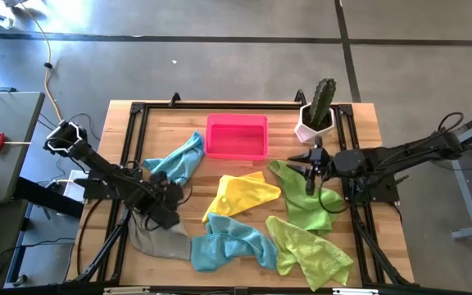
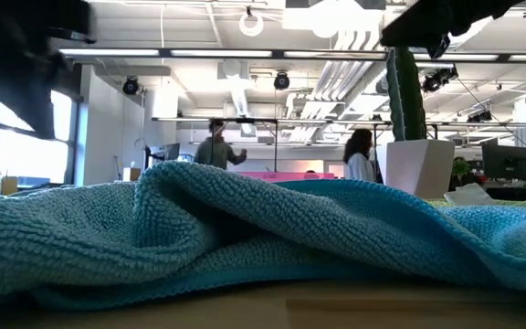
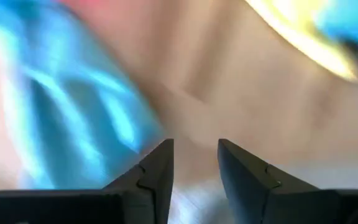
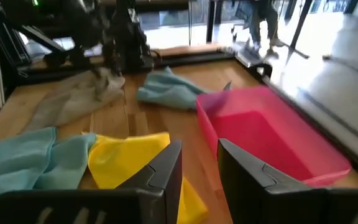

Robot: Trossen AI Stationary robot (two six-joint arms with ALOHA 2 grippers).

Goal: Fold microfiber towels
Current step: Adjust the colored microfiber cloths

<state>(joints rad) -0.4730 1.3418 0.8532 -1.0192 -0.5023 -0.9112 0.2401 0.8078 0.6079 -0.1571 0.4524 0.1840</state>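
Observation:
Several microfiber towels lie crumpled on the wooden table [image 1: 359, 139]: a teal one [image 1: 179, 160] beside the pink tray [image 1: 236, 135], a yellow one [image 1: 240, 192] in the middle, a second teal one [image 1: 228, 242] and a grey one [image 1: 150, 238] at the near side, and two green ones [image 1: 306, 197] [image 1: 314, 250] on the right. My left gripper [image 1: 172, 215] hovers open over the grey towel's far end [image 4: 104, 84], with bare wood between its fingers [image 3: 160, 174]. My right gripper [image 1: 311, 164] hangs open above the far green towel and faces the yellow towel [image 4: 126, 158] and the tray [image 4: 272, 137].
A cactus in a white pot [image 1: 318, 115] stands at the far right corner, close to my right arm. A black frame [image 1: 138, 115] runs along the table's edges. Bare wood shows between the towels near the left gripper. People move about in the room beyond.

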